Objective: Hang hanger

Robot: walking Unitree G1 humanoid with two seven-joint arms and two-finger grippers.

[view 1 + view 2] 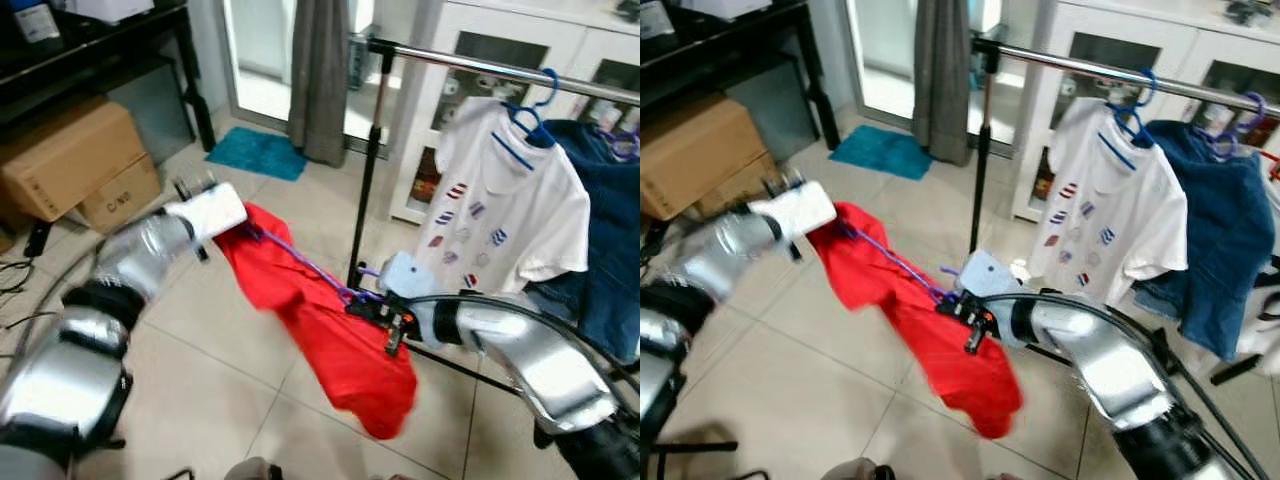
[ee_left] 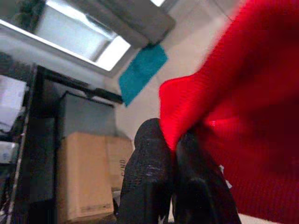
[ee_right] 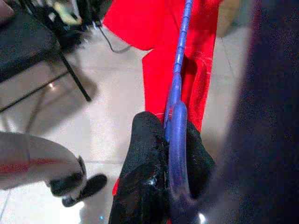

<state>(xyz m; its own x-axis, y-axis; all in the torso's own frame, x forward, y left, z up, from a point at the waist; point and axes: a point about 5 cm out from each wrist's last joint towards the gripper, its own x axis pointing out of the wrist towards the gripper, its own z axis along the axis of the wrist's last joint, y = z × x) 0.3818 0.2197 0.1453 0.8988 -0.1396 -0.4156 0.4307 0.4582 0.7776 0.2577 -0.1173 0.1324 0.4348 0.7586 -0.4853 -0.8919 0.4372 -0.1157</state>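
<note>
- Red garment (image 1: pixel 330 335) on a purple hanger (image 1: pixel 305 265) hangs stretched between both grippers, above the tiled floor (image 1: pixel 220 370).
- Left gripper (image 2: pixel 174 151) has its fingers pinched on the garment's edge.
- Right gripper (image 3: pixel 163 135) has its fingers clamped around the hanger.
- Clothes rail (image 1: pixel 480 65) stands just behind, carrying a white T-shirt (image 1: pixel 505 200).

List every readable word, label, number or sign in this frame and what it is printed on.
Lower cardboard box: short dark print, roughly "C/NO", too blurred to confirm.
White T-shirt: small striped red and blue emblems, no legible words.
Label on the shelf item at top left: too small to read.
</note>
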